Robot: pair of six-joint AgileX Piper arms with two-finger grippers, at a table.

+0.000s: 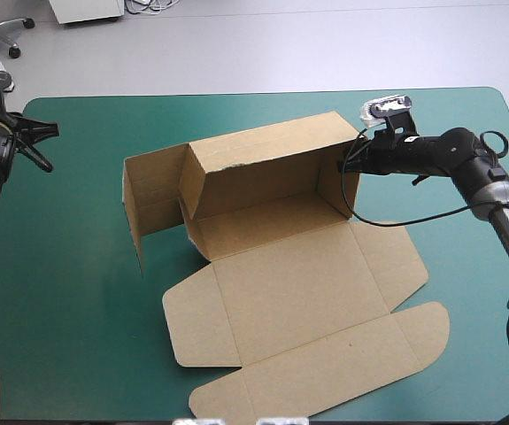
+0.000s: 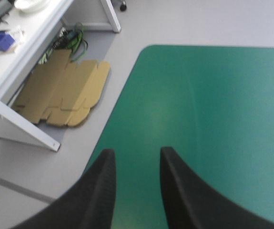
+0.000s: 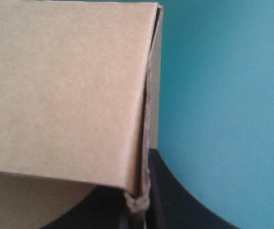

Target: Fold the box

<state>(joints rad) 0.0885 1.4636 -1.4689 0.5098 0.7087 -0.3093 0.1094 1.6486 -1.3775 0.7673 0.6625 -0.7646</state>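
**Right gripper [image 1: 350, 163] clamped on a wall of the box [image 1: 298, 292]**

From where I stood, its black fingers were all but together with the board's edge between them, at the top of the upright right-hand wall, close to where it met the back wall. The box sat mid-worktop [image 1: 77, 266]. Its back and right walls were raised toward the far edge, and its front panels and lid lay flat, reaching the near edge. The left wall stood splayed outward.

The left gripper [image 1: 40, 142] hung over the far left corner, fingers apart, holding nothing, well clear of the box.

This looked like the wall-raising step, half done. Next, I judged, the splayed wall would need swinging square to the back wall, with the left gripper coming in while the right steadied its corner.
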